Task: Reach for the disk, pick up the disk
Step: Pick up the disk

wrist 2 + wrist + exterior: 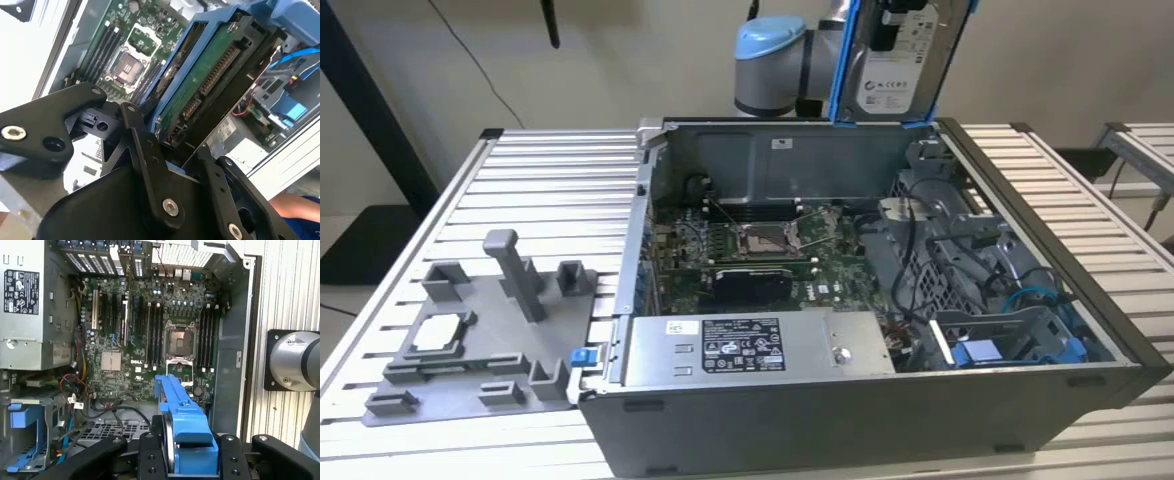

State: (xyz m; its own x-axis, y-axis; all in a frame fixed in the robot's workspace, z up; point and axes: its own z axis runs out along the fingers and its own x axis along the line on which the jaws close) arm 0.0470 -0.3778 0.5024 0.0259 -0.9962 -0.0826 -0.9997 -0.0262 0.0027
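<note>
The disk (pixel 887 88), a silver-grey drive with a white label in a blue bracket, hangs upright in the air above the back wall of the open computer case (pixel 854 420). My gripper (pixel 903 22) holds it from above, shut on it. In the second wrist view the disk (pixel 210 82) shows its green circuit-board side between my black fingers (pixel 145 150). In the first wrist view the blue bracket edge of the disk (pixel 182 415) sits clamped in my gripper (pixel 187 460), high over the motherboard (pixel 150 340).
The case lies open on a slatted metal table (pixel 534 170). Inside are the power supply (pixel 747 345) and a blue bay piece (pixel 981 355). A grey fixture plate (pixel 480 340) with a small silver chip (pixel 438 330) lies at the exterior view's left. The arm's base (pixel 774 60) stands behind the case.
</note>
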